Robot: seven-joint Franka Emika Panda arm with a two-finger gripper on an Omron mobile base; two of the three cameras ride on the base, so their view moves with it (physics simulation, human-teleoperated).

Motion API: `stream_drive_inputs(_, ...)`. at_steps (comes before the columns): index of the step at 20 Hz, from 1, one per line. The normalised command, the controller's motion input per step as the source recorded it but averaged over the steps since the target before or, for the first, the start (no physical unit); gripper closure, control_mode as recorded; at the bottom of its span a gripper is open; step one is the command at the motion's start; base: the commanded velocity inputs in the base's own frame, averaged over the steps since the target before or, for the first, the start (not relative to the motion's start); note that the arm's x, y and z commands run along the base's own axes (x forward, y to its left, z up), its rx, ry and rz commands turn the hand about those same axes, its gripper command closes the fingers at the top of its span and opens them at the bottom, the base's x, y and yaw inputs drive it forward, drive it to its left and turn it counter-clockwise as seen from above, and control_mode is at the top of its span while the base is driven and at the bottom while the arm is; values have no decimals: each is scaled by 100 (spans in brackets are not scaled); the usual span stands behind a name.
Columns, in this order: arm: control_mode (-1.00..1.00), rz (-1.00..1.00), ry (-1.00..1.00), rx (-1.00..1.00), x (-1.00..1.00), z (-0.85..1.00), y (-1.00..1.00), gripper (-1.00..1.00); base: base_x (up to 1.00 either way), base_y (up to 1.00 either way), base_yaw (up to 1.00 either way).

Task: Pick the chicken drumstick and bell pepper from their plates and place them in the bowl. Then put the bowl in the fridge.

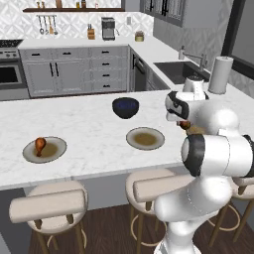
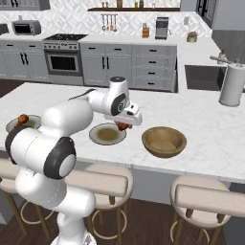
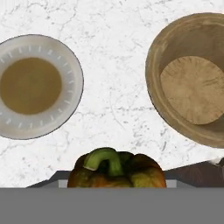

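My gripper (image 2: 126,121) is shut on the bell pepper (image 3: 117,169), a red-orange pepper with a green stem, and holds it above the counter. Below it lie an empty plate (image 3: 33,86) on one side and the tan wooden bowl (image 3: 197,78) on the other. From the right base view the pepper (image 2: 124,126) hangs over the far right edge of that plate (image 2: 107,134), left of the bowl (image 2: 164,141). The chicken drumstick (image 1: 40,144) lies on the other plate (image 1: 55,151) at the counter's left end. The fridge is out of view.
A dark blue bowl (image 1: 125,107) stands farther back on the marble counter. A paper towel roll (image 2: 231,83) and a sink (image 1: 178,70) are at the right. Padded stools (image 1: 49,203) line the counter's near edge.
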Motion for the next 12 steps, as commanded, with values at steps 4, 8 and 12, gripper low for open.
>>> stream_drive_inputs(4, -100, -9, 17, 11, 24, -9, -100, 100, 0, 0, 0)
stream_drive_inputs(8, -100, 1, 12, 11, 58, -13, -99, 100, 0, 0, 0)
stream_drive_inputs(12, -100, 10, 0, 5, 37, -19, -87, 100, 0, 0, 0)
